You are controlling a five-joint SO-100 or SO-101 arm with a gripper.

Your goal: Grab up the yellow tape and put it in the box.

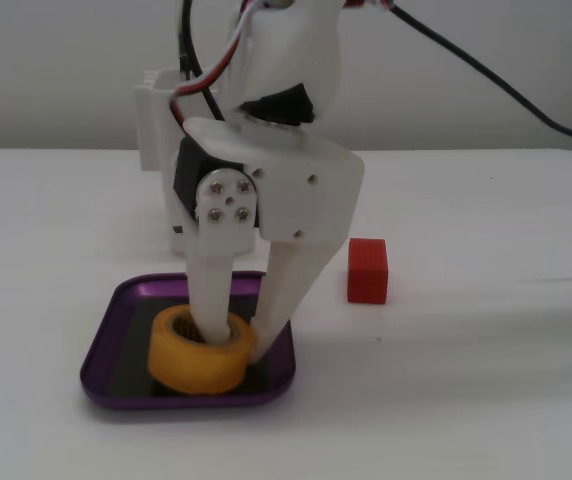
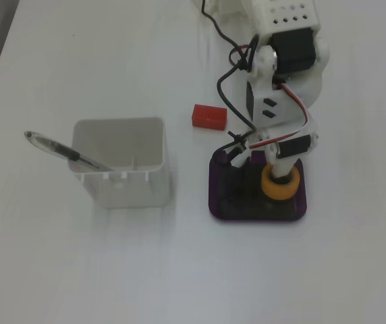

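Bright, even, soft light washes out the white table [image 2: 78, 270], shadows stay faint, and both fixed views are slightly blurred.

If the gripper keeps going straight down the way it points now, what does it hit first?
Probably the dark floor of the box. The gripper points down, one finger inside the yellow tape core, one outside; the tape already appears to rest there.

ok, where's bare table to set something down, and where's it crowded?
Free: the wide stretch in front of the white container and purple tray, and the top left behind the container. Crowded: the tray, filled by the yellow tape and gripper, with the red cube beside the arm.
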